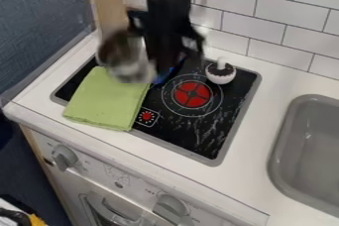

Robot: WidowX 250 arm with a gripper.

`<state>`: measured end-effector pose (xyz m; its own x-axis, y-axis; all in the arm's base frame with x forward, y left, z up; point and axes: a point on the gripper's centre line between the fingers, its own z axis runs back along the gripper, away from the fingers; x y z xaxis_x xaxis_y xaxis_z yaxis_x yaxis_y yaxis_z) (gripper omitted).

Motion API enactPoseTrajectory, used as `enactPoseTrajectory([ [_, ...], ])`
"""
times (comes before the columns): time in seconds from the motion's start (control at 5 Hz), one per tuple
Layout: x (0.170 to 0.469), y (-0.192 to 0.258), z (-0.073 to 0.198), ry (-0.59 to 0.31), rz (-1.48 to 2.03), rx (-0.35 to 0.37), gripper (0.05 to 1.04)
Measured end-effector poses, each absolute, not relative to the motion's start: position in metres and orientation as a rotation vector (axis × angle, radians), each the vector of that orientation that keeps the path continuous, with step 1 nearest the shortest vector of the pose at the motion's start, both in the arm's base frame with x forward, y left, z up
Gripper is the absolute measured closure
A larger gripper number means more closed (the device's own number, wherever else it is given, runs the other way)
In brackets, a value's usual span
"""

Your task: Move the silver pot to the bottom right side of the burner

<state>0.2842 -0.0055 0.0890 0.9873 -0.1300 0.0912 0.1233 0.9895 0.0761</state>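
Camera view: the black gripper (165,61) hangs over the upper part of the stove (210,143), blurred; how far apart its jaws stand, and whether they have hold of anything, I cannot tell. Just beside them on the picture's left is the silver pot (129,60), also blurred, near the upper end of a green cloth (104,100) and left of the large red burner (191,94). Something blue (161,77) shows under the gripper, mostly hidden. Right of it, on the stove, stands 1 small white thing (221,75) with a dark top and a white knob. Below the large burner is 1 small red spot (146,116). Farther out come the white countertop (275,91), a grey sink (321,145) at the right, white wall tiles (268,22) and 2 grey front knobs (64,157).
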Motion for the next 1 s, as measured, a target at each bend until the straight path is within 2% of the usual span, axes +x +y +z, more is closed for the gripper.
enactPoseTrajectory([
  [0.2,0.266,-0.039,0.068,-0.076,-0.198,0.089,1.007],
  [0.6,0.259,-0.078,0.029,-0.047,-0.318,0.104,1.007],
  [0.8,0.261,-0.090,0.016,-0.048,-0.394,0.110,1.007],
  [1.0,0.264,-0.097,0.015,-0.075,-0.445,0.104,1.007],
])
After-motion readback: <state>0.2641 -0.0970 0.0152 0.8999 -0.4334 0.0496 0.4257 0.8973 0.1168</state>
